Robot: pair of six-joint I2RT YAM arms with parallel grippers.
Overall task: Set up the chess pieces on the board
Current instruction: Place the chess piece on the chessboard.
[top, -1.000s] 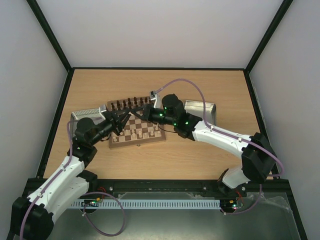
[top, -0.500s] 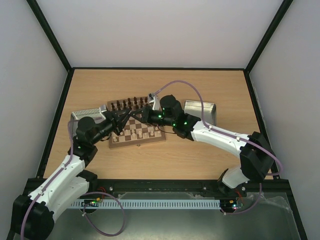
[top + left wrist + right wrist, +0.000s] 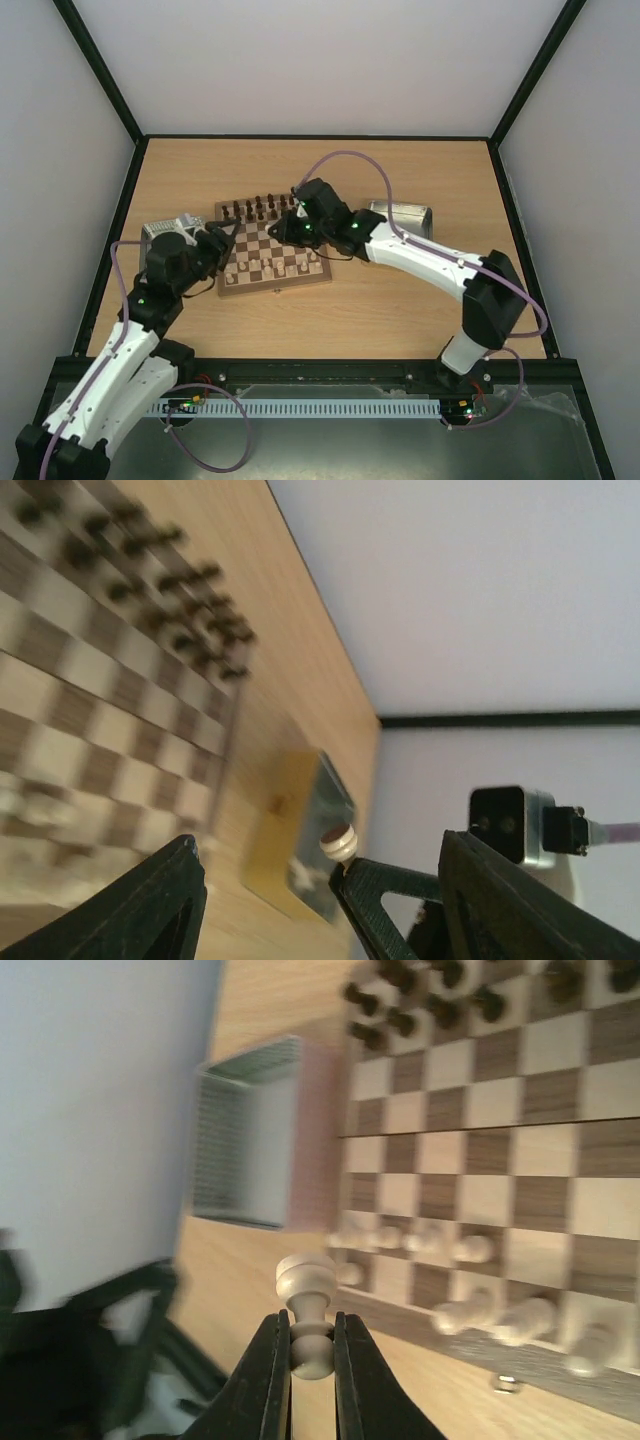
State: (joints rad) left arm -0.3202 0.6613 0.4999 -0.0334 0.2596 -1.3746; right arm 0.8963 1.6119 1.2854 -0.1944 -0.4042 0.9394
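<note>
One pale piece point(image 3: 308, 1295) sits pinched by its tip in the right jaws over the board point(image 3: 480, 1160), mid-bench; left jaws gape empty. A tilt at set-down could topple its pale neighbours point(image 3: 470, 1310).

The table point(image 3: 330, 170) is a light wooden top framed by black rails, and three things lie directly on it. The board point(image 3: 275, 289), a checkered square with a brown wood border, sits flat a little left of the middle and slightly askew to the table's edges. A shallow metal tin point(image 3: 165, 228) lies just beside the board's far-left corner, only partly in view, and a second metal tin point(image 3: 412, 213) lies off the board's far-right side, with a strip of bare tabletop between them.
</note>
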